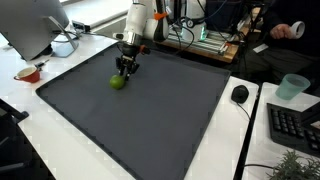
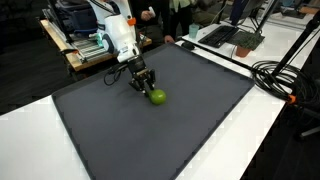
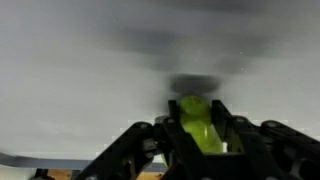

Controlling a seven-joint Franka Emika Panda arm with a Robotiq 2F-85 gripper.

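Observation:
A small round green object, like a lime [image 1: 117, 82], lies at the far left part of the dark grey mat [image 1: 150, 115]. It also shows in the other exterior view [image 2: 157, 97]. My gripper [image 1: 125, 68] [image 2: 146, 83] points down at it, tilted, with the fingertips around it. In the wrist view the green object [image 3: 200, 128] sits between the two black fingers of the gripper [image 3: 197, 112], which press on both its sides. A dark shadow lies on the mat just beyond it. I cannot tell whether it touches the mat.
A monitor [image 1: 30, 25] and a red mug [image 1: 28, 73] stand left of the mat. A mouse [image 1: 239, 94], a cup [image 1: 292, 87] and a keyboard [image 1: 296, 126] are on the right. Black cables [image 2: 280, 75] lie on the white table.

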